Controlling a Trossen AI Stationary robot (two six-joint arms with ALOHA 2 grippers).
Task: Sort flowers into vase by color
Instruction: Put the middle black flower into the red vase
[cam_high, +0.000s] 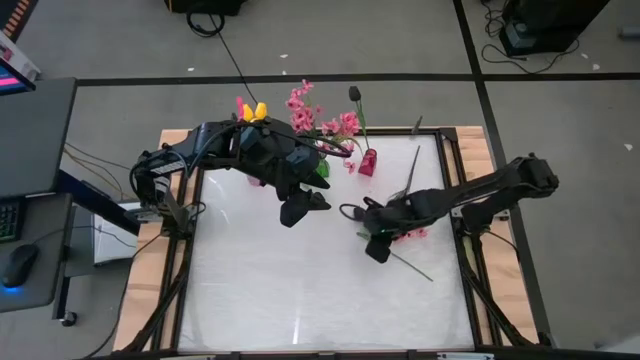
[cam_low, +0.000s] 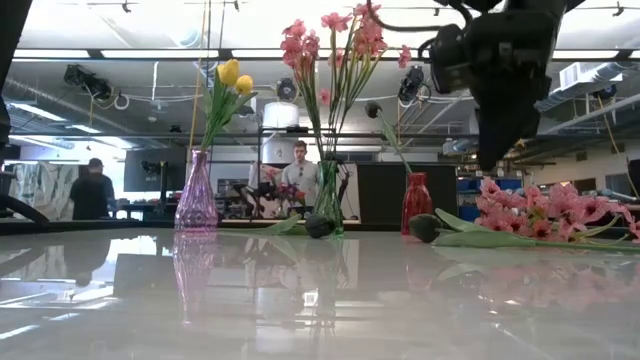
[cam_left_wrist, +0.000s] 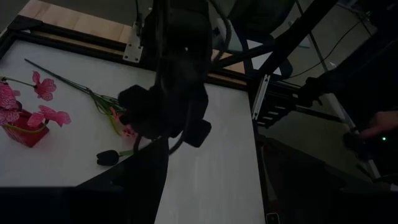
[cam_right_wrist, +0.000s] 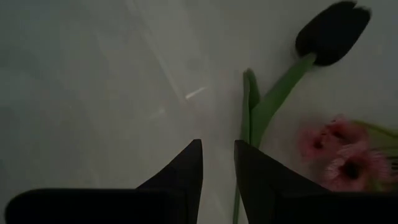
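A dark tulip (cam_right_wrist: 333, 31) on a green stem (cam_right_wrist: 273, 102) lies on the white table beside a spray of pink blossoms (cam_right_wrist: 342, 155). My right gripper (cam_right_wrist: 217, 146) points down over the table just beside that stem. Its fingers stand a narrow gap apart with nothing between them, and in the low view it (cam_low: 490, 160) hangs above the lying flowers (cam_low: 530, 215). My left gripper (cam_high: 300, 205) waits open above the table's middle. At the far edge stand a purple vase (cam_low: 197, 200) with yellow tulips (cam_low: 232, 78), a green vase (cam_low: 328, 200) with pink sprays and a red vase (cam_low: 417, 205) with a dark tulip (cam_low: 372, 110).
A long bare stem (cam_high: 412, 170) lies at the far right of the table, and a green stem (cam_high: 410, 265) runs toward the near right. Another dark head (cam_low: 318, 226) lies by the green vase. People stand in the room beyond. The near half of the table (cam_high: 300, 300) is bare.
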